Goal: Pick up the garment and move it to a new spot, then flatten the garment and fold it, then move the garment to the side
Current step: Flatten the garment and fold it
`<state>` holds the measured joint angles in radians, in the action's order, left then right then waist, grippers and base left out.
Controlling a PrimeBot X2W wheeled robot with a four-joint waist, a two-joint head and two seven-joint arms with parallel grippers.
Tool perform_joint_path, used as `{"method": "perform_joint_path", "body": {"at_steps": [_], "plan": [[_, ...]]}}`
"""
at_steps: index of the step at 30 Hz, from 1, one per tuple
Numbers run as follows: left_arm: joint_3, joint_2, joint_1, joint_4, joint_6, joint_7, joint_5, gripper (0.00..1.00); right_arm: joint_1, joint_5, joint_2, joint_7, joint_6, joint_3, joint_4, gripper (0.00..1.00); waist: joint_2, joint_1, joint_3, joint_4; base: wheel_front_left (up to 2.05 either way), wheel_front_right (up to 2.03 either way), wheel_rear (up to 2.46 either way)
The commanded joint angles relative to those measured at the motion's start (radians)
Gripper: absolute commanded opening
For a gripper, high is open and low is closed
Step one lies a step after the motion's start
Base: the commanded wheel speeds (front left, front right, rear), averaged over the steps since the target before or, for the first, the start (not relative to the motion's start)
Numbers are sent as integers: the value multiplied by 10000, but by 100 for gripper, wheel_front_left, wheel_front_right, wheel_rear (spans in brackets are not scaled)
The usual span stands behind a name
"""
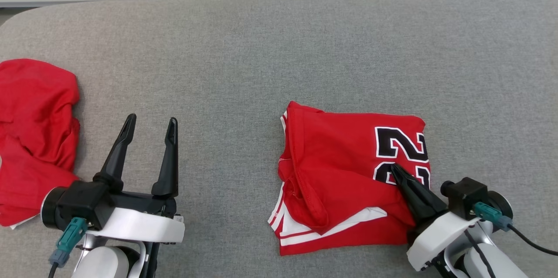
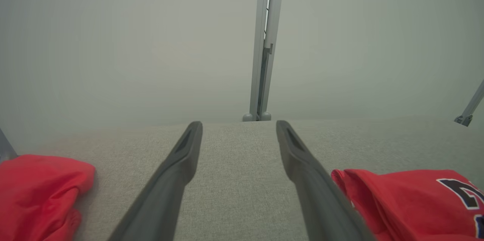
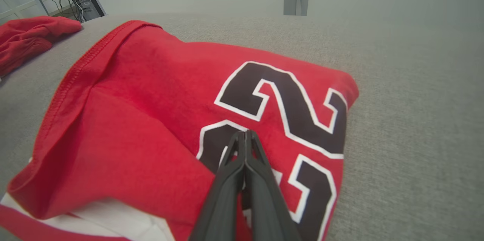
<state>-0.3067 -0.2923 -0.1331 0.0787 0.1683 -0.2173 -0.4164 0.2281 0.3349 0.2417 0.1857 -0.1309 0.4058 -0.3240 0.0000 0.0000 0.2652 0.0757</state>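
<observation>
the right gripper is angled up and leftward in the head view, its jaws pressed together, tips laid on the black number of the folded red garment; whether cloth is pinched cannot be told. the left gripper is held low over bare surface, jaws spread, between the garment and a crumpled red cloth at the left edge. the grey fabric surface is backed by a pale wall and a grey post.
</observation>
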Motion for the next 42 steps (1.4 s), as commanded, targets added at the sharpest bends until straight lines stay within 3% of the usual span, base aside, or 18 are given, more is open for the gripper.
{"method": "perform_joint_path", "body": {"at_steps": [1,8,15,27,30,42], "plan": [[28,15,-177,-70,-33,-69,21,100,243,171,106,145,1,269,-340,0,0,0,51,43,0,0,0],[-30,33,-223,-205,-86,-114,-42,100,462,951,327,206,0,1693,-847,0,0,0,169,101,0,0,0],[-67,37,-259,-297,-122,-139,-127,100,-50,1588,517,-375,-2,2551,59,0,0,0,254,-28,0,0,0],[-138,11,-399,-432,-183,-177,-180,100,-508,1367,688,-1209,-2,3140,1840,0,0,0,282,-184,0,0,0],[-105,-23,-388,-455,-157,-183,-220,100,-601,1357,572,-969,0,2487,2393,0,0,0,254,-242,0,0,0],[81,-268,-213,-417,69,-182,-186,100,-1186,554,-868,-433,0,-2160,4070,0,0,0,-66,-533,0,0,0]]}}
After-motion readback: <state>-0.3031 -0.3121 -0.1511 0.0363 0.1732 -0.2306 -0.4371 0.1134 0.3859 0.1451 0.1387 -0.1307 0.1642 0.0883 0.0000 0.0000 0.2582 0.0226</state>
